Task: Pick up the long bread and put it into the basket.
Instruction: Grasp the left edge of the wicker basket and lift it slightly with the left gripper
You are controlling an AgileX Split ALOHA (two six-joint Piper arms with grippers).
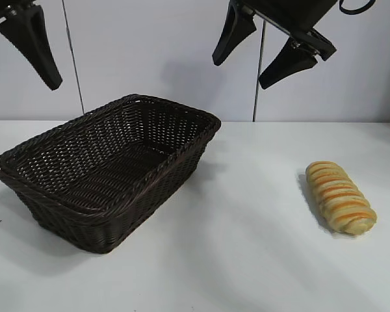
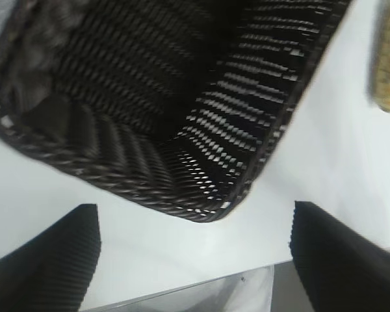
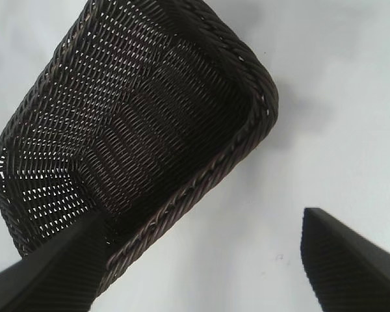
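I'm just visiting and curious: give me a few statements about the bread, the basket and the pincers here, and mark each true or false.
1. The long bread lies on the table, outside the basket. True.
2. The basket already holds a loaf. False: it is empty.
3. The right pincer grips the bread. False: it hangs open above the table, holding nothing.
4. The left pincer is open. True.
5. The bread touches the basket. False: bare table separates them.

Bright, soft shadows; blurred left-wrist view
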